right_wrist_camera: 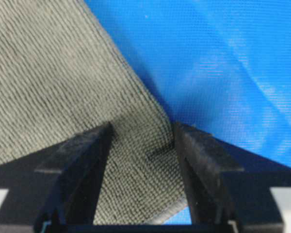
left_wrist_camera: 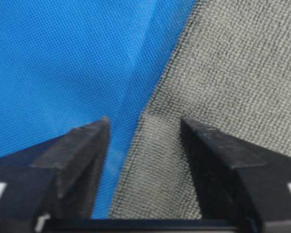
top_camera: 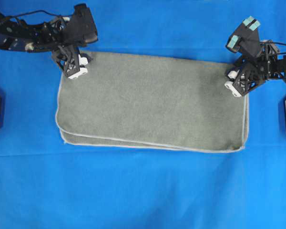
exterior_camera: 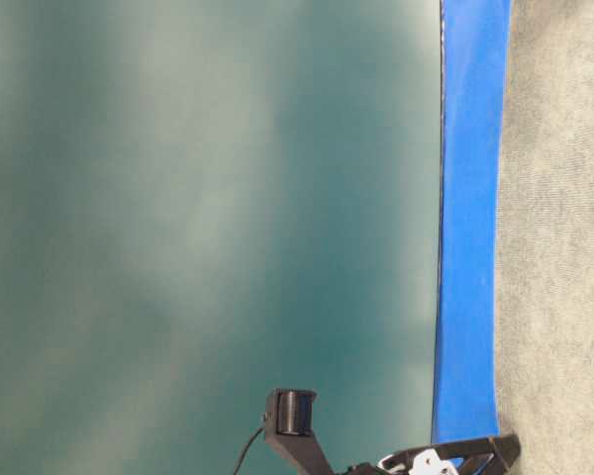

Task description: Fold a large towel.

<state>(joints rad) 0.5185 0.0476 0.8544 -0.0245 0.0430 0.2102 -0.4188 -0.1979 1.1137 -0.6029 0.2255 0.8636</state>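
At upper left & upper right of the overhead frame, left end effector (top_camera: 77, 67) & right end effector (top_camera: 236, 81) sit open, jaws straddling the far corners of the half-folded towel (top_camera: 152, 102) mid-tabletop (top_camera: 143, 191), prob. for next fold.

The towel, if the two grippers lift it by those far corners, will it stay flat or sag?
The towel would likely sag between the grippers: it lies limp and already folded. Its nubby pile probably grips well. The offset near layers may slide apart.
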